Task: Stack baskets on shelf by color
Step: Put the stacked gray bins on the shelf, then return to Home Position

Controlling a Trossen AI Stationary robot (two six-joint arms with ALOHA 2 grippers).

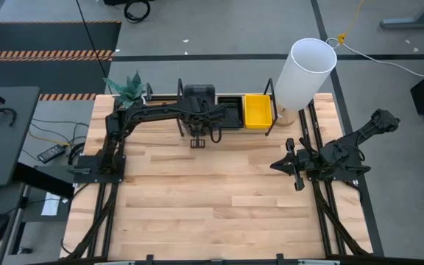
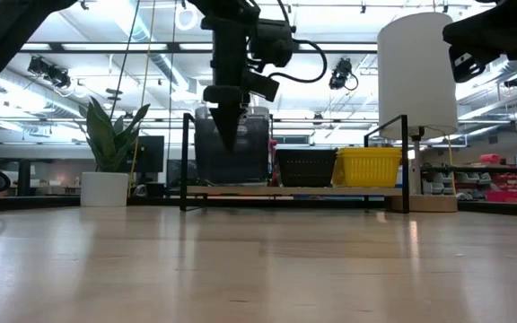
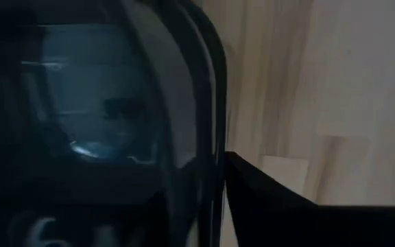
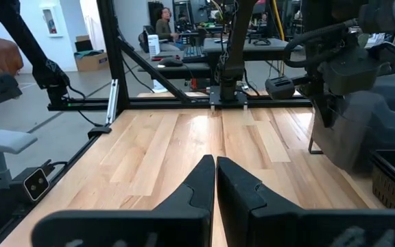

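Bare tabletop (image 2: 258, 260) is seen up front, then the shelf (image 1: 219, 125) where a smoky-grey basket (image 2: 232, 148), a black basket (image 2: 305, 167) and a yellow basket (image 1: 257, 110) are lined up by color, the left gripper (image 2: 227, 130) at the grey one (finger state can't be told), right gripper (image 4: 215, 180) parked aside, fingers pressed together.

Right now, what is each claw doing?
Left claw: at the grey basket on the shelf; grip cannot be told.
Right claw: closed, empty.

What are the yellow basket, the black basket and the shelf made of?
The yellow basket looks like glossy moulded plastic, uniform in colour. The black basket seems plastic too, its wall perforated like mesh. The shelf appears to be a pale wood plank in thin black uprights, probably metal.
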